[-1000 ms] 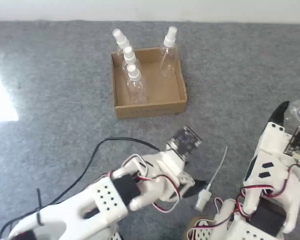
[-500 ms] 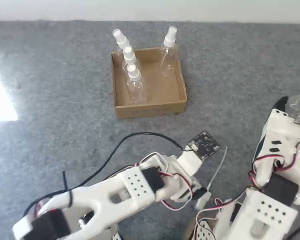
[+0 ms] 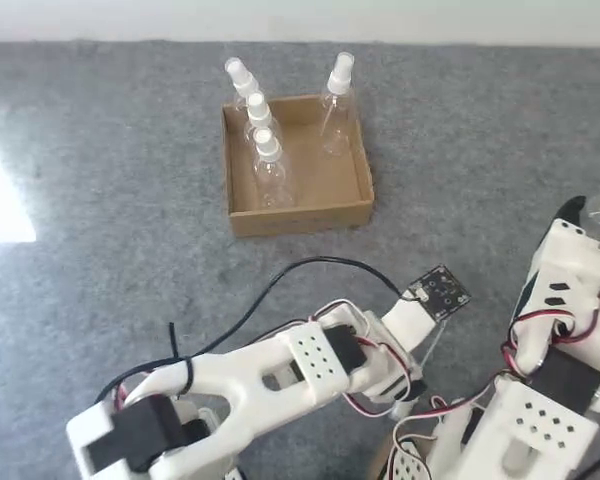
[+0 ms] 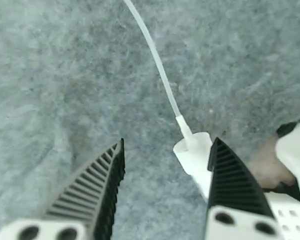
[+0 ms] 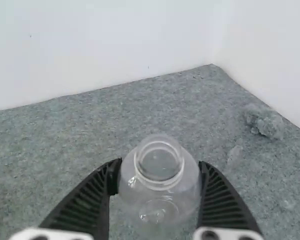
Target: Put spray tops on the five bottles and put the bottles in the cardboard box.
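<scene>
High view: looks down on a grey felt-covered table (image 3: 100,150) with a shallow brown cardboard box (image 3: 300,216) at its far middle. Shows four clear plastic bottles (image 3: 272,175), each fitted with a white sprayer, upright in the box, three down its left side and one in the far right corner.

Left wrist view: catches the left tool (image 4: 169,145) spread wide and gripping nothing, low over the last white spray top (image 4: 195,150) with its long thin dip tube. Finds that top lying flat on the felt, head close against one jaw and well apart from the other.

Right wrist view: has the right tool (image 5: 157,170) closed on both sides of the fifth bottle (image 5: 159,192), clear, round-shouldered, upright, neck uncapped.

Could go wrong on the close: off-centre as it lies, likely to be shoved or rolled aside rather than caught. Could also snag or bend the tube at the narrow neck.

Leaves open felt between arms and box, and free room in the box's near half. Crowds the near edge, though, with both arms and a looping black cable (image 3: 240,310).
</scene>
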`<state>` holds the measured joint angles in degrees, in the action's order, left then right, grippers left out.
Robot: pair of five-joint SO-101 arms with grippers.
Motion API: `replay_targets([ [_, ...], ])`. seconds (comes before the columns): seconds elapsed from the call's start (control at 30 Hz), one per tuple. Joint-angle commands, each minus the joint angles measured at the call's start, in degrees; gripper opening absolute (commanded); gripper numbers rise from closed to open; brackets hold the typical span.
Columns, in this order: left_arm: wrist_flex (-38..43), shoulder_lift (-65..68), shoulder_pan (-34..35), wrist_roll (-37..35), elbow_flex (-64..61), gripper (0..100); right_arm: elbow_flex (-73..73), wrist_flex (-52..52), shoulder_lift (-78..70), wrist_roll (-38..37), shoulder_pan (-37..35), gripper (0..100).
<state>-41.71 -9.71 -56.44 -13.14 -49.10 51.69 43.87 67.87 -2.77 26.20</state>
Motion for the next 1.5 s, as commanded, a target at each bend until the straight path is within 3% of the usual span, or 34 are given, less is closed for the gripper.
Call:
replay_targets([
  [0.0, -2.9, 2.29, -0.88, 2.73, 5.93, 25, -4.13, -1.54, -0.4, 0.7, 0.66, 10.7],
  [0.73, -5.45, 5.8, -0.62, 2.9, 8.92, 19, -4.04, -1.01, -0.4, 0.79, 0.31, 10.7],
  [0.87, -5.71, 5.89, 2.11, 2.73, 9.45, 19, -4.04, -1.01, -0.4, 0.79, 0.22, 10.7],
  [1.2, -16.09, 17.49, 2.81, 2.73, 21.49, 18, -3.96, -1.01, -0.4, 0.79, 0.22, 10.7],
  [1.47, -18.2, 20.92, 2.73, 2.73, 25.1, 4, -3.96, -1.01, -0.4, 0.79, 0.22, 10.7],
])
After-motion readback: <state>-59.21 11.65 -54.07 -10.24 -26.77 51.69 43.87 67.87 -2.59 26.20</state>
